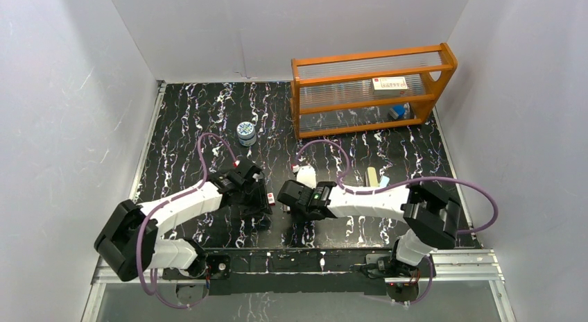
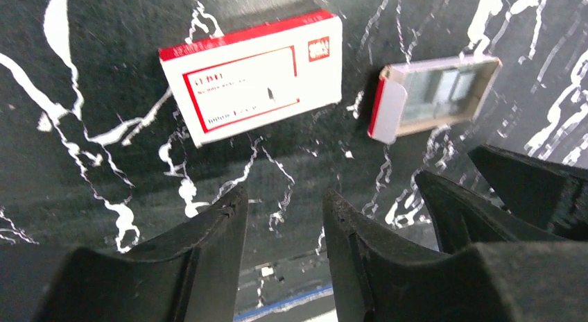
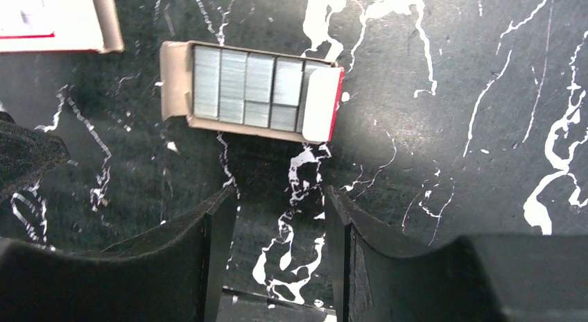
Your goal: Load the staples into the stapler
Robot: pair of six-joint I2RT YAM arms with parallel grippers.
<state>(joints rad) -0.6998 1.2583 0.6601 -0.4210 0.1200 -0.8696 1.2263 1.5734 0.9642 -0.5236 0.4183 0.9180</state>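
Bystanders on the black marbled table [image 1: 187, 121]
An orange rack [image 1: 367, 56] stands at two o'clock with a labelled box [image 1: 390, 83] on its upper shelf. A round patterned tin [image 1: 246, 132] sits at eleven.

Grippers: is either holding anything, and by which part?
Nothing held. Left gripper and right gripper are both open and empty; the staples lie in their tray, untouched.

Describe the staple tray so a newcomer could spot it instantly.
On the black marbled table, look between the left end effector and right end effector. Two small cardboard pieces lie there side by side: a printed red-and-white sleeve and the tray. Only the tray is open-topped, with silver-grey staples showing inside.
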